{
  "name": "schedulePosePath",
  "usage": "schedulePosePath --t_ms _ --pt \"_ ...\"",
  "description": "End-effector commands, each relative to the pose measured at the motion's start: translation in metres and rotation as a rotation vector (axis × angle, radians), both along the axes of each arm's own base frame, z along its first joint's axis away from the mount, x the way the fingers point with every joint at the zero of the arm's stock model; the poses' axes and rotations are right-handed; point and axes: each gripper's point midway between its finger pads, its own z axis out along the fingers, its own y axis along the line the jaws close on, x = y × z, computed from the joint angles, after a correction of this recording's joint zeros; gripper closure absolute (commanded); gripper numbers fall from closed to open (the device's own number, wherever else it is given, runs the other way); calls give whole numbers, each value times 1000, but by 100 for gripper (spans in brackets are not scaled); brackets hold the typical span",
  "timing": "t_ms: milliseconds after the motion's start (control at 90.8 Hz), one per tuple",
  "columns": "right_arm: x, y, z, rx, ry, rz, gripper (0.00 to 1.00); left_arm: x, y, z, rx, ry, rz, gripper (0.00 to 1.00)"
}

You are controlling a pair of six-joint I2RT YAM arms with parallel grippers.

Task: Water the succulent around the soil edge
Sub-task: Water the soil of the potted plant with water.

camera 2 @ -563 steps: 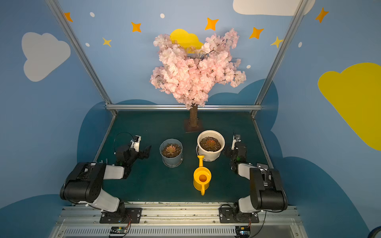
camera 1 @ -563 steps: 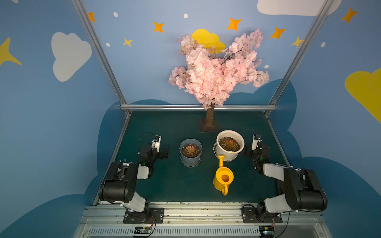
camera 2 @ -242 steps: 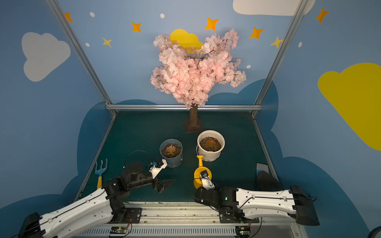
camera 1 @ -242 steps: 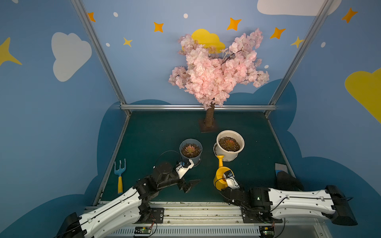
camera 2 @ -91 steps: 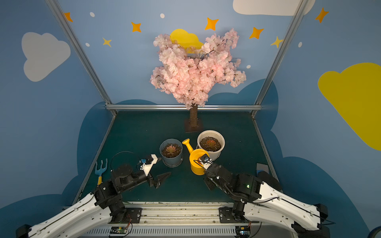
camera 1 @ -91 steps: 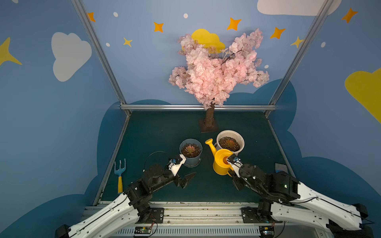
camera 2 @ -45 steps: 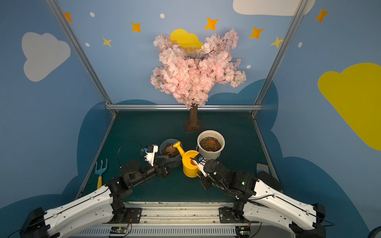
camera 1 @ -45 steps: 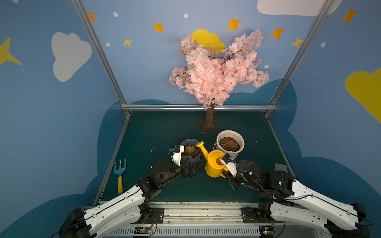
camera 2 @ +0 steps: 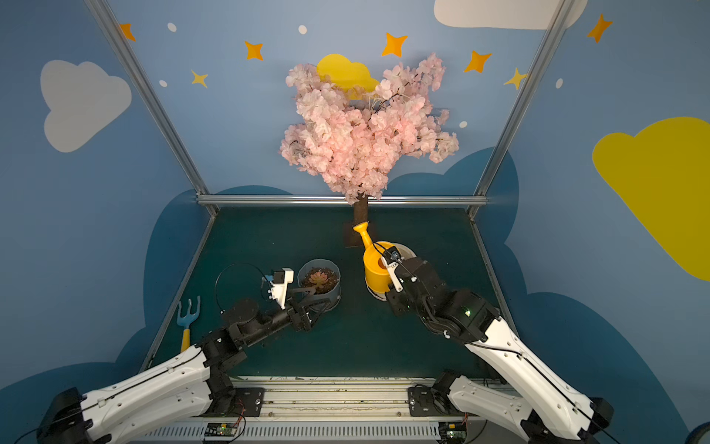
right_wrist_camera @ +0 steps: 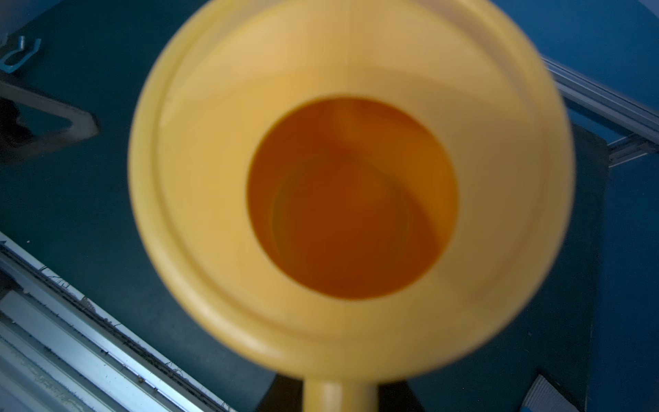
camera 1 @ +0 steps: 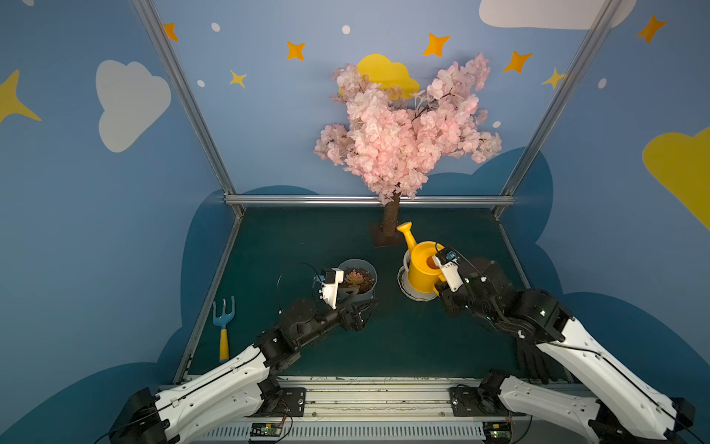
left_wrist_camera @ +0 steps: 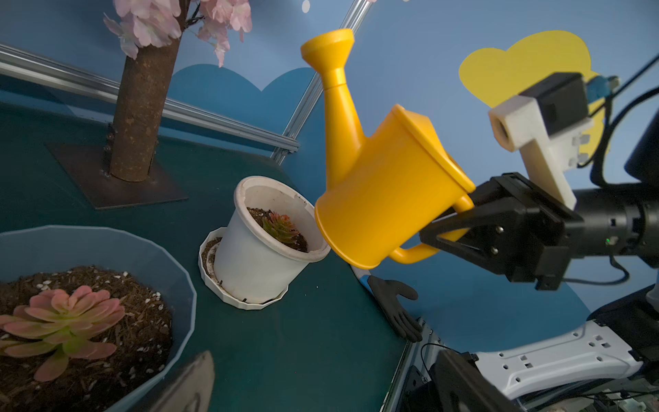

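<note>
A blue rake [camera 1: 224,325] lies at the left edge of the mat [camera 1: 384,342]. The left gripper [camera 1: 356,301], jaws spread and empty, sits just beside the grey-blue pot [camera 1: 369,293] with a pink succulent [camera 1: 355,276]. Bare mat separates it from the white pot [left_wrist_camera: 249,264], whose small succulent [left_wrist_camera: 280,226] both top views hide behind the lifted yellow watering can [camera 1: 422,273]. The right gripper [left_wrist_camera: 438,232] clenches its handle, spout raised near the tree trunk [camera 1: 390,221]. A black glove [camera 1: 534,363] lies rightmost.
</note>
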Motion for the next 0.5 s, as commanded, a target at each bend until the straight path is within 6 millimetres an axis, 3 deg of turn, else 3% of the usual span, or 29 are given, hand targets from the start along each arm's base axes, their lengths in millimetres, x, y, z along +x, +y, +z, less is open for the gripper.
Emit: schedulePosePath --t_ms 0,121,264,485 --pt "10 -25 -6 -143 79 -32 100 -8 2 -1 91 -56 -54 0" --pt "18 -40 3 -152 104 -85 100 -12 3 -2 99 -63 -98 0" --pt "20 -71 12 -231 117 -146 100 -13 5 -3 117 -69 -125 0" --pt "16 -106 14 -470 91 -169 100 -22 8 -10 182 -81 -160 0"
